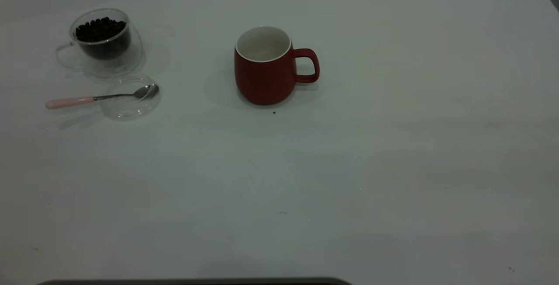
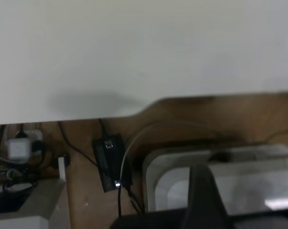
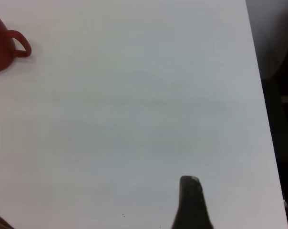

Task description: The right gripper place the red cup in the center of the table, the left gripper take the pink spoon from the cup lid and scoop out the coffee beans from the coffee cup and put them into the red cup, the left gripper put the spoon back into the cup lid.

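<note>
The red cup [image 1: 263, 69] stands upright near the middle of the table [image 1: 349, 167], its white inside bare and its handle pointing right; the right wrist view catches it [image 3: 1, 47] at the far edge. At the back left the clear coffee cup [image 1: 104, 40] holds a heap of coffee beans [image 1: 100, 29]. Just in front of it lies the cup lid [image 1: 131, 99], with the pink spoon [image 1: 98, 98] resting across it, bowl in the lid and pink handle sticking out leftward. My left gripper [image 2: 201, 191] is off the table's edge. My right gripper [image 3: 191, 200] hovers over bare tabletop, well away from the cup.
A dark speck [image 1: 274, 112] lies just in front of the red cup. Below the table edge in the left wrist view are cables and a black box [image 2: 108, 162] on a wooden floor, plus a grey-white housing [image 2: 230, 181].
</note>
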{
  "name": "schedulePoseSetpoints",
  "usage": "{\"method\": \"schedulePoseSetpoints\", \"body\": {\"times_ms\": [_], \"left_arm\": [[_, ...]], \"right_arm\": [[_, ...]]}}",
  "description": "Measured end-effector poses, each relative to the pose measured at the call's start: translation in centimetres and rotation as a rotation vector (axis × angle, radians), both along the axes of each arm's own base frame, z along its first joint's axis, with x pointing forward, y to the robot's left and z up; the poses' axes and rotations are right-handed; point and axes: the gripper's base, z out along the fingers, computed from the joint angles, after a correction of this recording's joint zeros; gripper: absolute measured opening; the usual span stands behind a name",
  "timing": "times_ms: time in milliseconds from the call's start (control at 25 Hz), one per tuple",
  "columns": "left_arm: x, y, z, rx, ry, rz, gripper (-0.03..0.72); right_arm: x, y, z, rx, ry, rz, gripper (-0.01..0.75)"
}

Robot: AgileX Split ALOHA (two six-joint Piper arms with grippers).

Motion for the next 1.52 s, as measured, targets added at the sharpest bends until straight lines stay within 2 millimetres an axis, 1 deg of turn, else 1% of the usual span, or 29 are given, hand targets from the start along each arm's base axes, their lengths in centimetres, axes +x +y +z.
{"method": "schedulePoseSetpoints", "body": {"times_ms": [120, 240, 560, 760, 920, 1120, 1520], "left_arm": [[-0.9, -0.8, -0.7, 0.007, -0.048, -0.084, 0.525], [-2.2, -1.0, -0.9, 0.019, -0.107, -0.11, 0.525], [-6.2, -0.7, -0.3, 0.118, -0.353, -0.099, 0.525], [-8.2, -0.6, -1.2, 0.121, -0.454, -0.029, 0.525], [-9.0, -0.5, -1.2, 0.112, -0.509, 0.021, 0.525], [-9.6, -0.4, -1.4, 0.119, -0.554, 0.036, 0.525], [-9.6, -0.3, -1.4, 0.131, -0.552, 0.044, 0.525]], "right_arm": [[0.0, 0.0, 0.0, 0.0, 0.0, 0.0, 0.579], [0.0, 0.0, 0.0, 0.0, 0.0, 0.0, 0.579], [0.0, 0.0, 0.0, 0.0, 0.0, 0.0, 0.579], [0.0, 0.0, 0.0, 0.0, 0.0, 0.0, 0.579], [0.0, 0.0, 0.0, 0.0, 0.0, 0.0, 0.579], [0.0, 0.0, 0.0, 0.0, 0.0, 0.0, 0.579], [0.0, 0.0, 0.0, 0.0, 0.0, 0.0, 0.579]]}}
